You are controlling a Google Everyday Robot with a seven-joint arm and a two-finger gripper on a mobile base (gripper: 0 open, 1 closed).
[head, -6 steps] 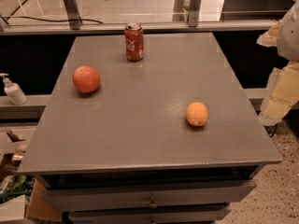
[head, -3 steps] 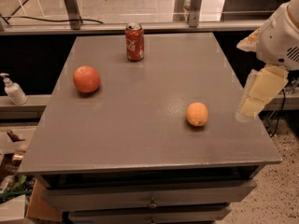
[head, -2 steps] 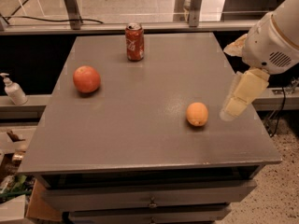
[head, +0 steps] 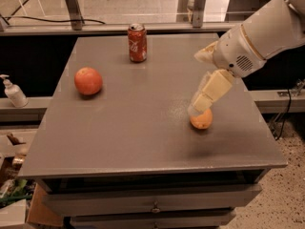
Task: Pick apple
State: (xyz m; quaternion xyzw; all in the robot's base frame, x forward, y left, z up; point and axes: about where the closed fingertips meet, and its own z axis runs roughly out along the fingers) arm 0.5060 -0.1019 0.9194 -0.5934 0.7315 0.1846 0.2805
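Leftward, hand [head: 199, 105], apple [head: 88, 80] (near left edge)

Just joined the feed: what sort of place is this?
Probably a lab or workshop: grey table with drawers, cable along the floor, pump bottle. The gripper hangs by the small orange fruit.
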